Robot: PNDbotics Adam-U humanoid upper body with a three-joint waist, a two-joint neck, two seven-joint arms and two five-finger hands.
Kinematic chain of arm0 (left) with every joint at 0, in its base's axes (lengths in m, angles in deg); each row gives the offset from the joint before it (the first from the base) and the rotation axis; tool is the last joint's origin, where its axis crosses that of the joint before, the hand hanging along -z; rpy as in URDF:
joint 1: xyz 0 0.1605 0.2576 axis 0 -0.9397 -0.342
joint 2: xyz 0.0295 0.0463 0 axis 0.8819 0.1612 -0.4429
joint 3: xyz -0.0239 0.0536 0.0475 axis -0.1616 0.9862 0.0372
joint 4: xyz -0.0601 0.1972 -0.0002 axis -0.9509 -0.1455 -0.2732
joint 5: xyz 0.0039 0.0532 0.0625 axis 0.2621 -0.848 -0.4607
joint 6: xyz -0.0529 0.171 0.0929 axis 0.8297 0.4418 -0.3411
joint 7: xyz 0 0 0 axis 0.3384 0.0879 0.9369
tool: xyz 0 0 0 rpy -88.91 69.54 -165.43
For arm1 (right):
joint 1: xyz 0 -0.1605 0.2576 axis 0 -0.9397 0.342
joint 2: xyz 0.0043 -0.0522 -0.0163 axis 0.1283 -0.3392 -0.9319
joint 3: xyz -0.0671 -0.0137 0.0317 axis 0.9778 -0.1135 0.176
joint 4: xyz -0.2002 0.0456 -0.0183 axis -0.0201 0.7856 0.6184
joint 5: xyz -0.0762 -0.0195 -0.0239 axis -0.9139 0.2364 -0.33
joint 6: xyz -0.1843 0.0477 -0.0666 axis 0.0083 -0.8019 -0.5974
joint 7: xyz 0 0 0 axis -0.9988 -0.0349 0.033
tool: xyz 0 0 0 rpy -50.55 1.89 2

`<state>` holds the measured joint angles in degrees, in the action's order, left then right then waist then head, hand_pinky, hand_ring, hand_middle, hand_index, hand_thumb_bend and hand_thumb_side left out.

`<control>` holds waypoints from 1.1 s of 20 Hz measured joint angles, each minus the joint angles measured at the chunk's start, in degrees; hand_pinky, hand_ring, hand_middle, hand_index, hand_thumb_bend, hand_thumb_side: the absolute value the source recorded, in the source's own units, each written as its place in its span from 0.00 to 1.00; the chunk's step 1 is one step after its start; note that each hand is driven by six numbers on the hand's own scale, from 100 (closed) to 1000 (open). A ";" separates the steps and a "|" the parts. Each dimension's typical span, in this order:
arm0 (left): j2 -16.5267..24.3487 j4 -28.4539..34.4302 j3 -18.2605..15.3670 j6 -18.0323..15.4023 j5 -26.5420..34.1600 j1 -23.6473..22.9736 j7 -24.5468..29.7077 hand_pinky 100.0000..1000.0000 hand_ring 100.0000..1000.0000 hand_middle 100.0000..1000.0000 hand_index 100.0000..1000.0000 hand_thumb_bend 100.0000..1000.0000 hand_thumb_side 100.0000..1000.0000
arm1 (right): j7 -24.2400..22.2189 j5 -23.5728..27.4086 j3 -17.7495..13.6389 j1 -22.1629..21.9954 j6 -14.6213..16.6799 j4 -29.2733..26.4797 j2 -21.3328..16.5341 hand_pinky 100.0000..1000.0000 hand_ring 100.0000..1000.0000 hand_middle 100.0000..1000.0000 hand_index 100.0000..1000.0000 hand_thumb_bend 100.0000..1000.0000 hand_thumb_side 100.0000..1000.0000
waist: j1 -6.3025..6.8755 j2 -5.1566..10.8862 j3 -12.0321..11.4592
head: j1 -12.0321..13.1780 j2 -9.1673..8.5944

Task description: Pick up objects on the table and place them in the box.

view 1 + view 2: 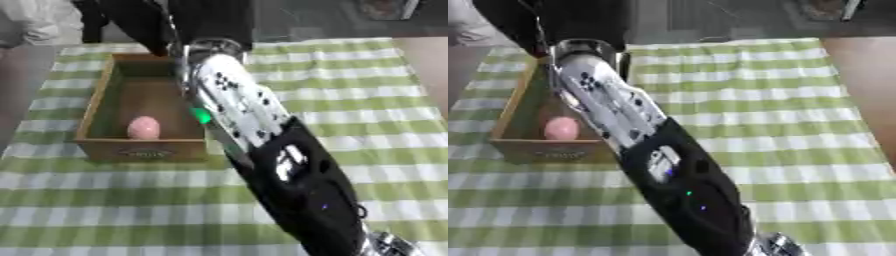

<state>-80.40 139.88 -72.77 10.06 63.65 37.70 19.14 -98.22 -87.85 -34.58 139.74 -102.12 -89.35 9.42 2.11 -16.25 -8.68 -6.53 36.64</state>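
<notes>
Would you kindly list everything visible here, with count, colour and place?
Box: one, brown wood, open-topped, far left part of the table.
Pink egg-shaped object: one, pink, inside the box near its front wall.
Tablecloth: one, green and white check, covering the table.
Floor: dark, beyond the table's far edge.
Robot's right arm: one, silver upper section and black lower section, running from the lower right diagonally up to the box's right side; its black hand is visible at the top of both views.
Robot's left hand: not in view.
</notes>
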 measured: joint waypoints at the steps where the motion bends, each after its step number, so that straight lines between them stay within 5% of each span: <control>1: 0.00 0.00 -0.01 0.00 -0.01 0.00 -0.06 0.40 0.39 0.47 0.77 0.00 0.89 | -0.63 0.96 -0.26 -0.79 0.10 -1.74 -1.40 0.86 0.77 0.70 0.97 0.22 0.89 | -0.03 0.00 0.12 | 0.12 0.00; 5: 0.00 0.00 -0.05 -0.05 -0.17 0.00 -0.35 0.40 0.39 0.47 0.77 0.00 0.88 | -3.34 5.05 -1.80 -4.23 0.14 -7.76 -7.70 0.86 0.77 0.70 0.96 0.18 0.74 | -0.10 0.00 0.60 | 0.57 0.00; 10: 0.01 0.00 -0.12 -0.09 -0.51 0.00 -0.47 0.40 0.39 0.47 0.77 0.00 0.88 | -6.93 10.70 -3.17 -7.64 -0.08 -11.62 -14.55 0.87 0.76 0.70 0.96 0.00 0.43 | -0.09 0.00 1.20 | 0.83 0.00; 13: 0.01 0.00 -0.21 -0.18 -0.53 0.00 -0.56 0.40 0.39 0.47 0.77 0.00 0.88 | -7.72 14.61 -3.73 -9.32 -1.06 -12.09 -17.46 0.88 0.75 0.69 0.95 0.00 0.34 | -0.05 0.00 1.54 | 0.80 0.00; 22: 0.06 0.00 -0.39 -0.46 -0.56 0.01 -0.84 0.40 0.39 0.47 0.77 0.00 0.88 | -0.80 29.58 -5.35 -15.19 -4.64 -12.21 -22.79 0.88 0.72 0.65 0.85 0.00 0.11 | 0.00 0.00 2.20 | 0.80 0.01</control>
<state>-80.34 139.88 -73.16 9.59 63.09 37.71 18.29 -99.02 -58.27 -39.93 124.56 -106.76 -101.56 -13.37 2.11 -16.25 -6.48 -5.73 36.65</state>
